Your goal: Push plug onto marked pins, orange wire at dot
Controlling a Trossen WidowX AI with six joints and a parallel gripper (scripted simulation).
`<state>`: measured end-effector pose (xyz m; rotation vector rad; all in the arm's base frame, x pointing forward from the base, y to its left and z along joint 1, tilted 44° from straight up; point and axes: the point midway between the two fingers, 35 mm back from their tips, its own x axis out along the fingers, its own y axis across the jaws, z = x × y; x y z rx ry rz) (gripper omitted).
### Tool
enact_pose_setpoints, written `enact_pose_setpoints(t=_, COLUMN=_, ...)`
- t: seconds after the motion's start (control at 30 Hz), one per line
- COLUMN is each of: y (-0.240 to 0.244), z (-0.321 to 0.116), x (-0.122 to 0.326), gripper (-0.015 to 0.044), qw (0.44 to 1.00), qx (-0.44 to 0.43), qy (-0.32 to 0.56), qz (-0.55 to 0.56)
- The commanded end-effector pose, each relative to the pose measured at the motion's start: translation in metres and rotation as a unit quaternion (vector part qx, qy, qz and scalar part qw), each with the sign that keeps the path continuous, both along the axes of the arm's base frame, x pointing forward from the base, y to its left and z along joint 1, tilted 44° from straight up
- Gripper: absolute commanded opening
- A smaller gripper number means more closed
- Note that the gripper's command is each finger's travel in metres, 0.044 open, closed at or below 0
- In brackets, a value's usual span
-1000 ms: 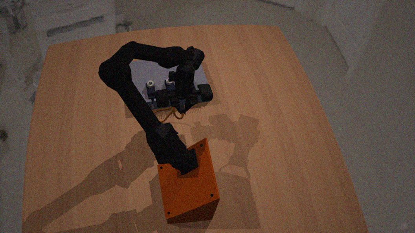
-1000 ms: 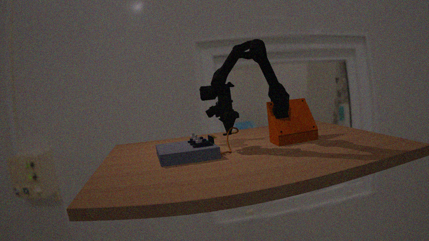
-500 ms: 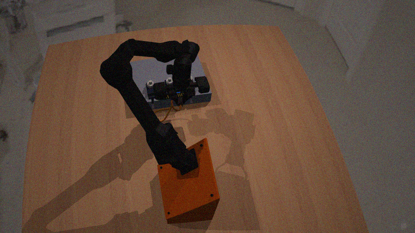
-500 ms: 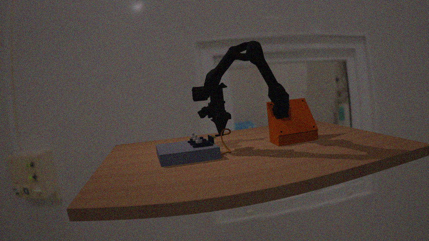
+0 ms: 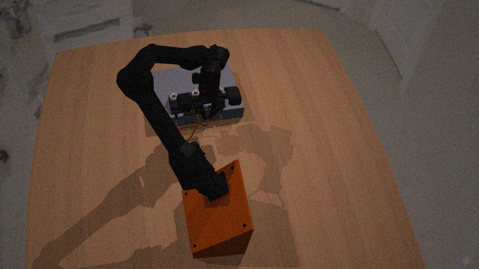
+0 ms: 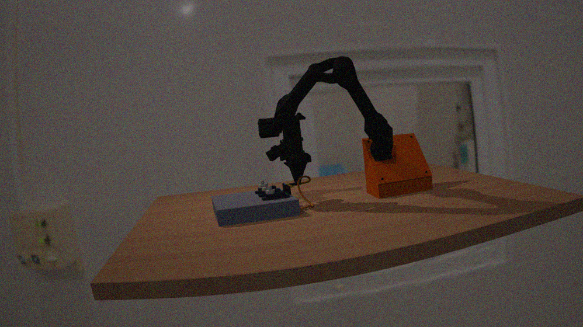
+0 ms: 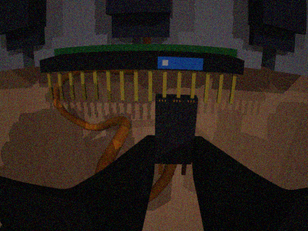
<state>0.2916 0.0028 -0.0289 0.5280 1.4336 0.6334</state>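
Note:
My gripper (image 7: 173, 144) (image 5: 206, 116) (image 6: 296, 181) points down at the holder's near edge, shut on the black plug (image 7: 176, 125). The blue band (image 7: 187, 63) with a pale dot (image 7: 165, 62) at its left end marks three pins (image 7: 179, 84). In the wrist view the plug is square to the row and in line with these pins. Their tips overlap its leading edge; whether they are above it or entering its holes cannot be told. The orange lead (image 7: 112, 145) (image 5: 194, 129) (image 6: 301, 193) loops to the left. At the plug's rear, the left wire looks orange and the right one dark.
The grey-blue holder (image 5: 231, 113) (image 6: 257, 213) carries dark servo bodies (image 7: 141, 24) behind the green strip (image 7: 144, 47). Unmarked pins stand on both sides of the marked three. The orange arm base (image 5: 218, 221) (image 6: 404, 172) stands on the wooden table (image 5: 329, 185) (image 6: 255, 253).

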Motion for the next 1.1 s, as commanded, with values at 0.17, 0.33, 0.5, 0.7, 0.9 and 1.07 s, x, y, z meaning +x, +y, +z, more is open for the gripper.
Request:
enact_pose_setpoints(t=0.17, y=0.000, z=0.002, x=0.007, gripper=0.0000, qw=1.000, qx=0.002, qy=0.000, qz=-0.003)
enact_pose_setpoints(t=0.33, y=0.000, z=0.002, x=0.010, gripper=0.0000, qw=1.000, qx=0.002, qy=0.000, qz=-0.003)
enact_pose_setpoints(t=0.5, y=0.000, z=0.003, x=0.014, gripper=0.0000, qw=1.000, qx=0.002, qy=0.000, qz=-0.003)
enact_pose_setpoints(t=0.7, y=0.000, z=0.002, x=0.016, gripper=0.0026, qw=1.000, qx=0.002, qy=0.000, qz=-0.003)
enact_pose_setpoints(t=0.9, y=0.000, z=0.001, x=0.013, gripper=0.0184, qw=1.000, qx=0.002, qy=0.000, qz=-0.003)
enact_pose_setpoints(t=1.07, y=-0.018, z=0.018, x=0.014, gripper=0.0315, qw=1.000, qx=0.000, qy=0.000, qz=-0.003)
